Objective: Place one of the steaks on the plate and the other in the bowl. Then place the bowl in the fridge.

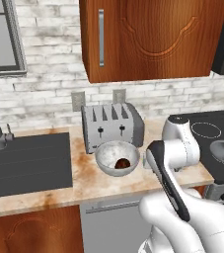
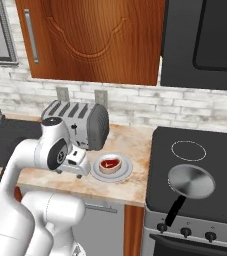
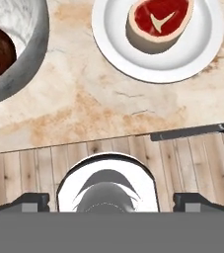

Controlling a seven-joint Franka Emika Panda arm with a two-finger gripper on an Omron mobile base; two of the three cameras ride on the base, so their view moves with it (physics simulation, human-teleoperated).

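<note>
Both steaks look placed: the dark brown steak (image 1: 122,162) lies in the mottled whitish-grey stone-like bowl (image 1: 116,158) in front of the silver toaster (image 1: 112,126), and the red pale-rimmed steak (image 2: 109,163) sits on the light-grey round plate (image 2: 124,172) to its right. Our two-finger gripper (image 3: 111,200) hangs above the counter's near edge, jaws spread wide, holding nothing. For the fridge step, we judge it best to descend over the bowl's near rim, pinch one wall squarely, and lift level so the steak stays put.
</note>
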